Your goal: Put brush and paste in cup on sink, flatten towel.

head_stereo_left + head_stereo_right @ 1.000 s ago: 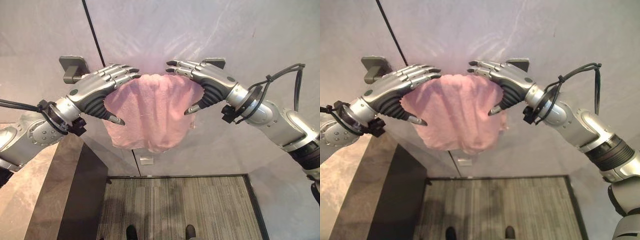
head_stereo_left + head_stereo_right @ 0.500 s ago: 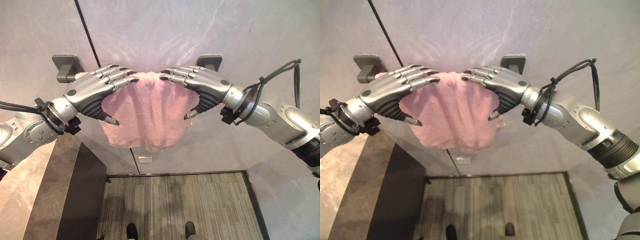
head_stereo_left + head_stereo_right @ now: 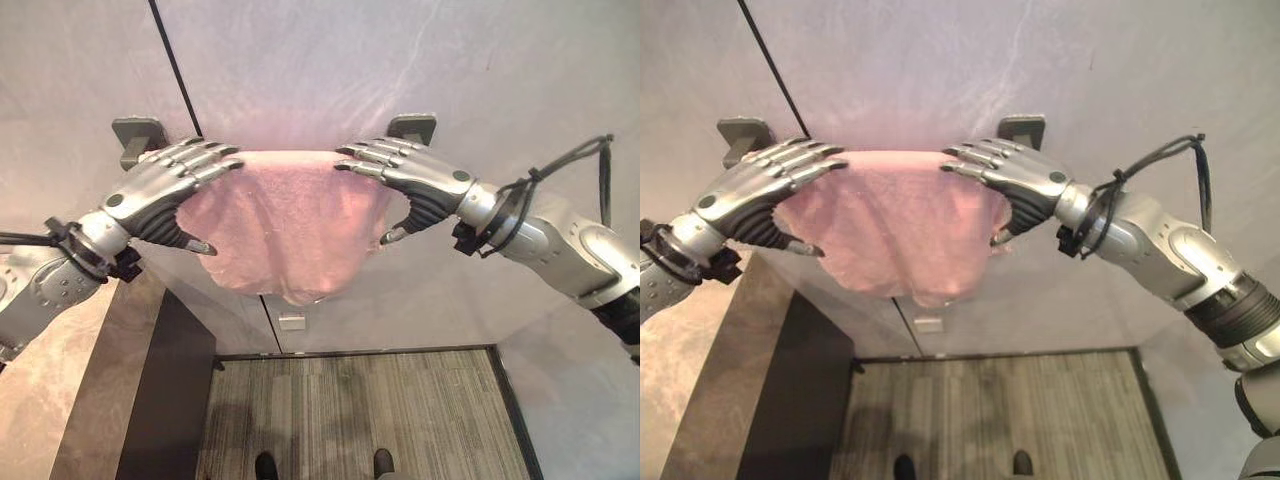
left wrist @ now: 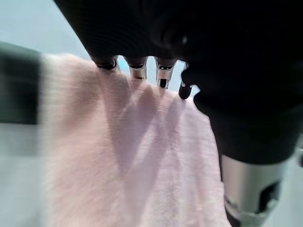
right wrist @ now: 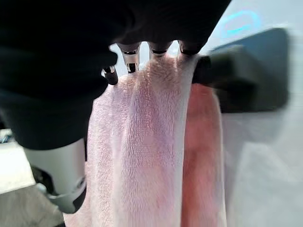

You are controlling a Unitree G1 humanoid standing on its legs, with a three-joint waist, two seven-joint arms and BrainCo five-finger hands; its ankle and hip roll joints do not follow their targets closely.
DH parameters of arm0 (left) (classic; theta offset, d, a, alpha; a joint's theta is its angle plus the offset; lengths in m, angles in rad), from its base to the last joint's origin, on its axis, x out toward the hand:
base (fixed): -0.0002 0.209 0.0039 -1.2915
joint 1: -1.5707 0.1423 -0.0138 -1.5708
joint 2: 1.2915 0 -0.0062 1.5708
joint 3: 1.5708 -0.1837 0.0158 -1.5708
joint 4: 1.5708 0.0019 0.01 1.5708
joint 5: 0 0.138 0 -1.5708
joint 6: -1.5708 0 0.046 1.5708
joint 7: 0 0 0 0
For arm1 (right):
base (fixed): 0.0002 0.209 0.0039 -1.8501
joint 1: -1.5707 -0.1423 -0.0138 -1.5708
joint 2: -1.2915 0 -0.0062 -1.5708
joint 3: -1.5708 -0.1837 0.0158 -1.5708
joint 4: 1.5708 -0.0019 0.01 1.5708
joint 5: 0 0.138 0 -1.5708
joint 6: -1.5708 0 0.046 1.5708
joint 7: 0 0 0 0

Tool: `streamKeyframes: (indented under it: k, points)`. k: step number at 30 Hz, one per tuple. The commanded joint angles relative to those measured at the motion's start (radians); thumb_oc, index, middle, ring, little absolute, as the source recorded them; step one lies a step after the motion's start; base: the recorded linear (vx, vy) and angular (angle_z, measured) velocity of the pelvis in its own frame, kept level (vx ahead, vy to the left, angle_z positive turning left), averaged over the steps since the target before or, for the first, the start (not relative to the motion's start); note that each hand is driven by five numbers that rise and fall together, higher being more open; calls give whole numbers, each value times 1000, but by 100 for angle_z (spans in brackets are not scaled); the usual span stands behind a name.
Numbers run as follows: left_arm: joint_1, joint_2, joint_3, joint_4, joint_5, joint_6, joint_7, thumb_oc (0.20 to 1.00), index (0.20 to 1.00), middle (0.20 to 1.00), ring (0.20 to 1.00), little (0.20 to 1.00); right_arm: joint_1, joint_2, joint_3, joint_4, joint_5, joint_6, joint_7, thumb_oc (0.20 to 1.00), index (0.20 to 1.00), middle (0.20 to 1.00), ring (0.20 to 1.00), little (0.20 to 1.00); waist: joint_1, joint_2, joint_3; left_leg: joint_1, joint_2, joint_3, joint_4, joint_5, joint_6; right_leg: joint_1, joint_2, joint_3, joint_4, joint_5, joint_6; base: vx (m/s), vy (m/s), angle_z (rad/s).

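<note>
The pink towel [image 3: 285, 225] drapes over a wall rail between 2 dark brackets [image 3: 137, 138]. It looks soft and limp, and best worked along its top fold. The left robot hand [image 3: 160, 190] and right robot hand [image 3: 415, 178] lay relaxed fingers over that fold, thumbs clear in front.

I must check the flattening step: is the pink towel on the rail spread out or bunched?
Mostly spread. The towel spans nearly between the two brackets, but its lower edge sags unevenly, with folds visible.
</note>
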Motion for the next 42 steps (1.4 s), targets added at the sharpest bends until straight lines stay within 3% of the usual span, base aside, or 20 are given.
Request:
streamKeyframes:
  k: [1, 8, 15, 17, 20, 21, 25, 26, 29, 36, 42]
  points:
    - [114, 18, 4, 226, 32, 102, -38, 1000, 1000, 1000, 1000, 1000, 112, -60, 64, 185, -62, 43, 24, 1000, 1000, 1000, 1000, 1000, 14, -25, -9, 13, 39, -22, 1, -27, -31, -101, -50, 8, -3, 109, 39, 0, 0, 0]
    - [98, -63, 23, 325, -36, 124, -24, 1000, 1000, 1000, 1000, 1000, 142, 1, 8, 339, -79, 76, -28, 1000, 1000, 1000, 1000, 1000, 21, -24, -7, 3, 37, -29, 1, -22, -29, -102, -51, 1, -3, 110, 38, 0, 0, 0]
    - [131, -177, 90, 275, -114, 134, -8, 1000, 1000, 1000, 1000, 1000, 207, 84, -88, 319, -50, 93, -50, 1000, 1000, 1000, 1000, 1000, 26, -26, -14, 5, 35, -37, 1, -25, -25, -94, -51, 1, -3, 104, 34, 0, 0, 0]
    - [141, -214, 111, 254, -141, 130, 1, 1000, 1000, 1000, 1000, 1000, 240, 117, -144, 295, -11, 88, -76, 1000, 1000, 1000, 1000, 1000, 26, -27, -17, 9, 37, -38, 1, -28, -24, -89, -50, -1, -3, 101, 33, 0, 0, 0]
    - [166, -357, 160, 227, -251, 119, 40, 1000, 1000, 1000, 1000, 1000, 341, 303, -322, 304, 224, 70, -174, 1000, 1000, 1000, 1000, 1000, 27, -31, -29, 31, 40, -42, 1, -41, -17, -65, -47, -5, -3, 89, 27, 27, -4, 7]
    - [165, -356, 160, 226, -251, 119, 40, 1000, 1000, 1000, 1000, 1000, 343, 303, -323, 304, 224, 70, -173, 1000, 1000, 1000, 1000, 1000, 28, -33, -30, 28, 39, -42, 1, -37, -17, -69, -48, -4, -3, 92, 27, 7, -8, 11]
    - [176, -500, 196, 183, -348, 107, 64, 1000, 1000, 1000, 1000, 1000, 378, 462, -410, 276, 416, 48, -223, 1000, 1000, 1000, 1000, 1000, 36, -40, -53, 58, 44, -46, 1, -51, -11, -40, -42, -6, -3, 77, 20, 18, -2, 4]
    - [176, -500, 197, 182, -348, 108, 64, 1000, 1000, 1000, 1000, 1000, 378, 463, -410, 275, 416, 49, -223, 1000, 1000, 1000, 1000, 1000, 36, -41, -54, 55, 43, -46, 1, -48, -11, -43, -43, -5, -3, 80, 19, 0, 0, 0]
    - [184, -610, 227, 139, -432, 92, 78, 1000, 1000, 1000, 1000, 1000, 388, 564, -448, 251, 554, 26, -235, 1000, 1000, 1000, 1000, 1000, 45, -48, -76, 81, 44, -44, 1, -55, -5, -26, -38, 1, -3, 72, 14, -5, 3, -1]
    - [266, -720, 293, 128, -455, 86, 115, 1000, 1000, 1000, 1000, 1000, 511, 654, -512, 197, 643, 8, -239, 1000, 1000, 1000, 1000, 1000, 43, -54, -104, 133, 46, -21, 1, -68, -1, 2, -34, 26, -3, 66, 10, -3, 4, -4]
    - [337, -774, 330, 170, -472, 80, 125, 1000, 1000, 1000, 1000, 1000, 636, 670, -551, 225, 658, 11, -221, 1000, 1000, 1000, 1000, 1000, 37, -55, -114, 151, 50, -15, 1, -72, -2, 16, -32, 29, -3, 59, 8, 2, 3, -6]
